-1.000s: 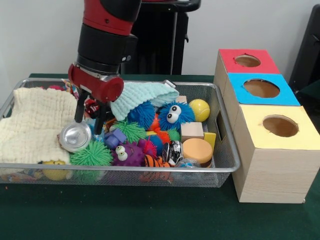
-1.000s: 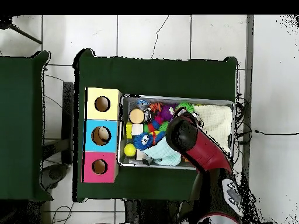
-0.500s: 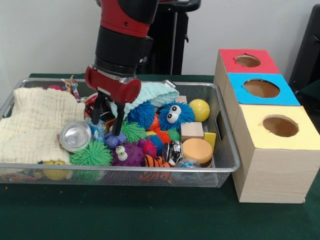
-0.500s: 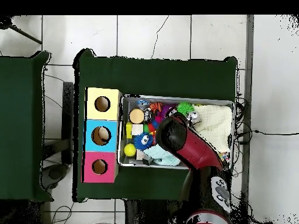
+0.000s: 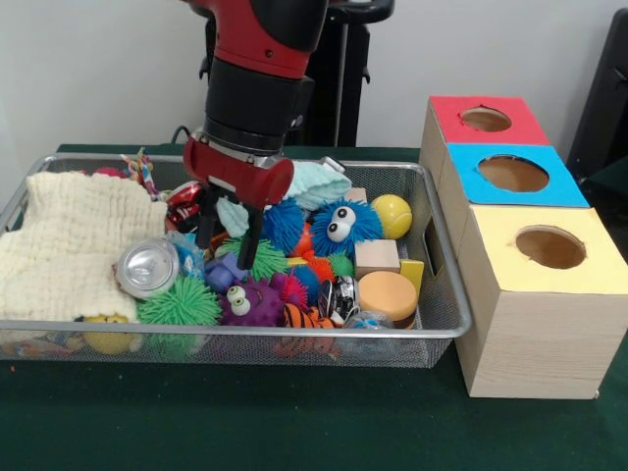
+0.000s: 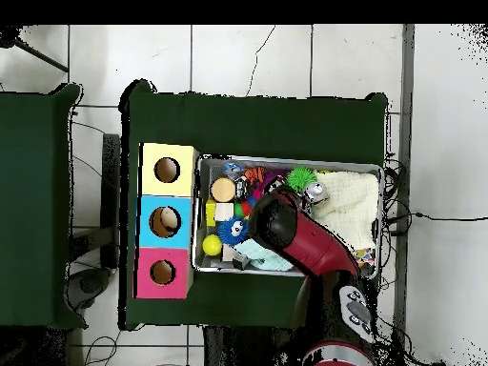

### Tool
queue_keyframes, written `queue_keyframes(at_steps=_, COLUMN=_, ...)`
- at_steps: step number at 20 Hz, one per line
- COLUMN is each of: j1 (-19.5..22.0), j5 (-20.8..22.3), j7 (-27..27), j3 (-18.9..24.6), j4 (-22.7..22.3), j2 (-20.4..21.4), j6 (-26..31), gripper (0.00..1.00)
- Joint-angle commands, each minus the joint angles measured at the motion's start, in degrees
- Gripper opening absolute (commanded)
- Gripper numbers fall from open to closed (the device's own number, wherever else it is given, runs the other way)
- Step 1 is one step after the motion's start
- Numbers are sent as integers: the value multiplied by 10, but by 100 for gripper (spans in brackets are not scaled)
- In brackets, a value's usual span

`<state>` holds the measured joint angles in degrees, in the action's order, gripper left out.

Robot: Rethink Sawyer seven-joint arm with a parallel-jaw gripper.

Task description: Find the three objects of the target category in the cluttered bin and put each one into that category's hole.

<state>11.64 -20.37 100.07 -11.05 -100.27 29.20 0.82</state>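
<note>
The silver wire-mesh bin (image 5: 444,324) holds a heap of toys; it also shows in the overhead view (image 6: 291,161). My gripper (image 5: 228,243) hangs open and empty, its black fingers (image 5: 251,245) just above a green spiky ball (image 5: 257,259) and a purple block (image 5: 228,271). A blue fuzzy toy with eyes (image 5: 339,226), a purple one (image 5: 251,302), another green spiky ball (image 5: 179,304), a yellow ball (image 5: 392,215), wooden blocks (image 5: 377,257) and a silver tin (image 5: 148,267) lie around it. In the overhead view the arm (image 6: 286,229) hides the gripper.
Three wooden boxes stand right of the bin, with red (image 5: 486,120), blue (image 5: 512,175) and yellow (image 5: 549,248) tops, each with a round hole. A cream cloth (image 5: 69,245) covers the bin's left part and a mint cloth (image 5: 309,182) lies at its back.
My gripper has moved right across the bin, from over the silver tin to over the green spiky ball and purple block. It stays open and empty.
</note>
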Motion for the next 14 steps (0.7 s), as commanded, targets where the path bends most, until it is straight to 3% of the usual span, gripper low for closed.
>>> queue_keyframes(at_steps=1, j1=37, j5=64, j7=111, j3=84, j4=-62, j2=-9, j6=-74, gripper=100)
queue_keyframes(at_steps=6, j1=39, j5=91, j7=136, j3=84, j4=-77, j2=-27, j6=-138, gripper=100)
queue_keyframes(at_steps=14, j1=45, j5=91, j7=123, j3=90, j4=-95, j2=-18, j6=-112, gripper=100)
